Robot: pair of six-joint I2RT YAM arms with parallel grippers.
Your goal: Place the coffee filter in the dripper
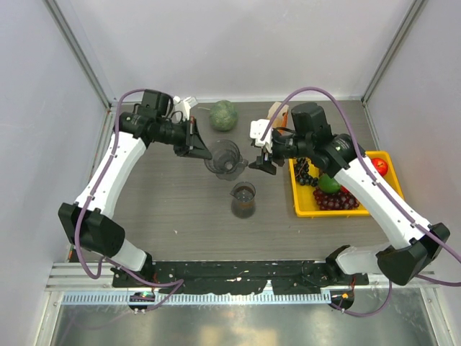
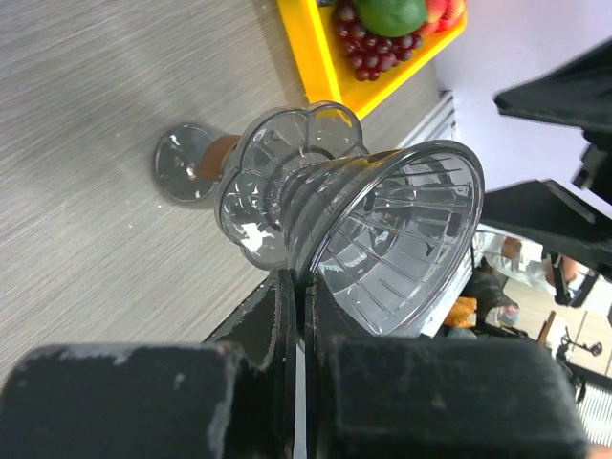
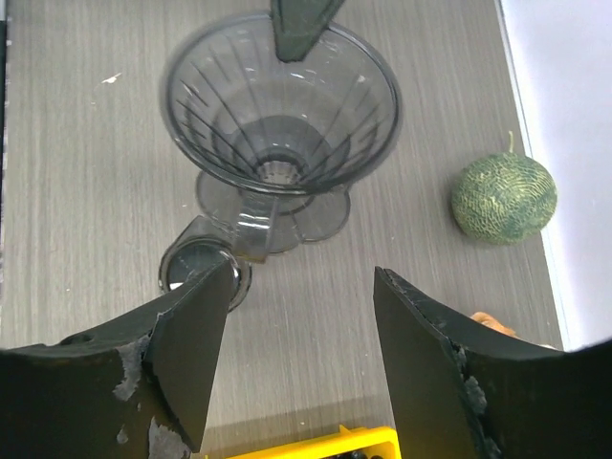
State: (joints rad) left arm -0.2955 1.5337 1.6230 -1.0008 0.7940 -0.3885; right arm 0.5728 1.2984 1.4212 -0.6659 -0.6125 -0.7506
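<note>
While left pincer (image 2: pixel 298 287) pinches the dripper (image 2: pixel 382 239) at its rim, right pincer (image 3: pixel 304 277) gaping wide nearby

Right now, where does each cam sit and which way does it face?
Top external: above and behind the bases, looking down on the table; both arms show.
Left wrist: on the left gripper, looking along its shut fingers at the dripper rim they pinch.
Right wrist: behind the open right gripper, looking down into the dripper.
Shared: all three see the dripper.
</note>
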